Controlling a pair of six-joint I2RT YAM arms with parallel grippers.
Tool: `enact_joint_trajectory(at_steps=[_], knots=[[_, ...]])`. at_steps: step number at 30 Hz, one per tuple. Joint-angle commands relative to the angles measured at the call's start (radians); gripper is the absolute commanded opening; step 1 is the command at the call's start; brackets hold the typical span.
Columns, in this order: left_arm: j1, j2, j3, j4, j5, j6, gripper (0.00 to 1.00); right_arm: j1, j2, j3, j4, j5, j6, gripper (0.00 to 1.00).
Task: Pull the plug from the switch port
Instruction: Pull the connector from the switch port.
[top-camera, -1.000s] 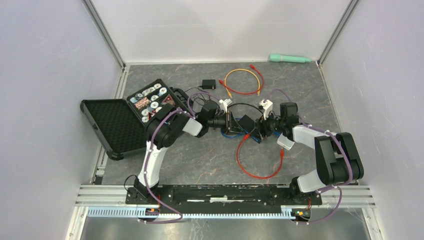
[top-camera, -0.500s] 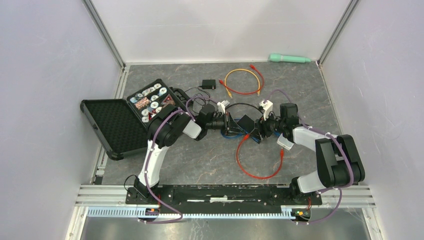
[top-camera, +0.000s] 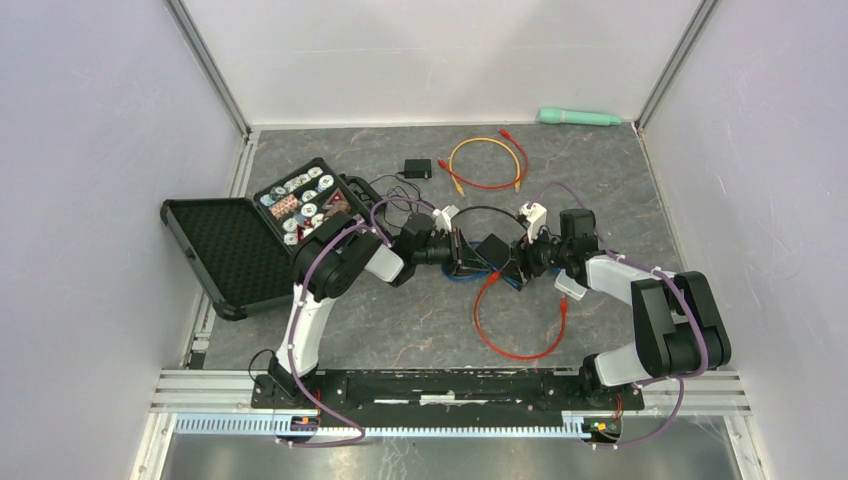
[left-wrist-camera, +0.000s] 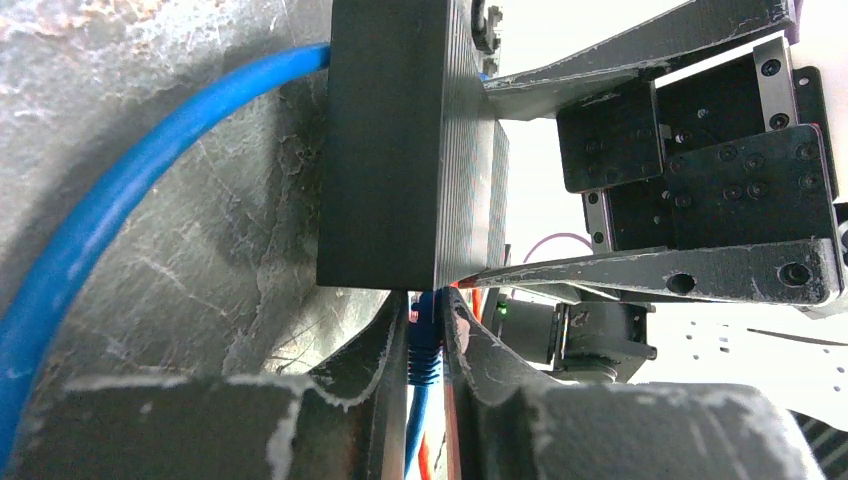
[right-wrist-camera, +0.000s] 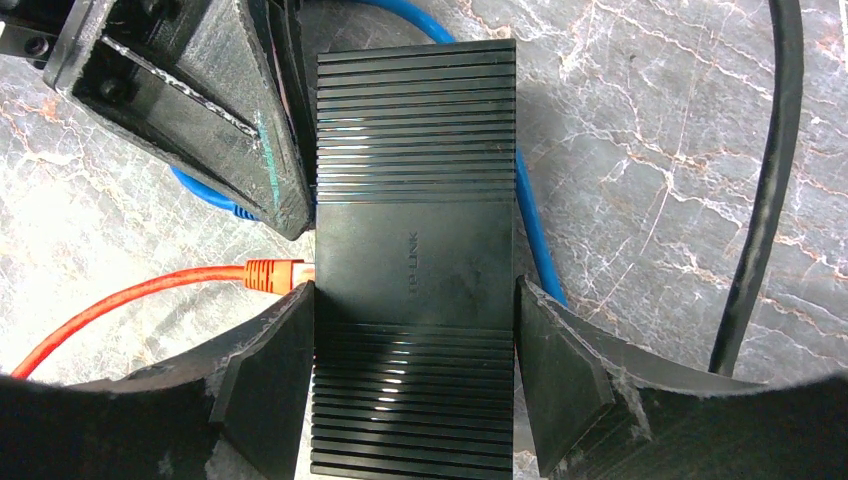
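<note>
Lower centre of the left wrist view: fingers (left-wrist-camera: 375, 360) of the left gripper (left-wrist-camera: 428, 310) cover the blue plastic plug's (left-wrist-camera: 424, 350) sides. Its port in the black ribbed switch box (left-wrist-camera: 400, 150) is hidden.

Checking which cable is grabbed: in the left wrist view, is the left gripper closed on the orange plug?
No, the left gripper pinches the blue plug right at the switch edge.

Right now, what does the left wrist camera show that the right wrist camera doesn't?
Left wrist only: the left gripper pinching the blue plug at the edge of the network switch. Right wrist only: the orange plug seated in the switch's side, a black cable, and the right gripper gripping the switch across its width. Both: the switch, the blue cable and the marbled tabletop.
</note>
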Motion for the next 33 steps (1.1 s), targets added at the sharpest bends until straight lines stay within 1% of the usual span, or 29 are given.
enact_joint_trajectory(at_steps=[1, 6, 14, 18, 24, 27, 30, 33], knots=[[-0.039, -0.038, 0.003, -0.054, 0.000, 0.021, 0.02, -0.006, -0.033, 0.010, 0.097, 0.018, 0.027, 0.08], [-0.037, -0.015, 0.014, 0.036, 0.052, -0.039, 0.02, -0.011, -0.024, 0.021, 0.079, 0.028, -0.004, 0.08], [0.041, -0.006, 0.032, 0.150, 0.153, -0.084, 0.02, -0.051, -0.013, 0.036, 0.060, 0.006, -0.039, 0.08], [0.041, 0.003, 0.050, 0.109, 0.185, -0.059, 0.02, -0.052, -0.013, 0.033, 0.066, 0.000, -0.035, 0.08], [0.029, 0.022, 0.051, 0.103, 0.175, -0.055, 0.02, -0.053, -0.020, 0.023, 0.079, -0.005, -0.016, 0.08], [0.029, 0.009, 0.053, 0.077, 0.173, -0.021, 0.02, -0.052, -0.021, 0.022, 0.080, -0.006, -0.016, 0.08], [0.029, -0.015, 0.063, -0.005, 0.173, 0.051, 0.02, -0.052, -0.018, 0.027, 0.078, -0.011, -0.016, 0.08], [0.033, -0.052, 0.091, -0.156, 0.176, 0.180, 0.02, -0.062, -0.023, 0.042, 0.064, -0.032, -0.019, 0.08]])
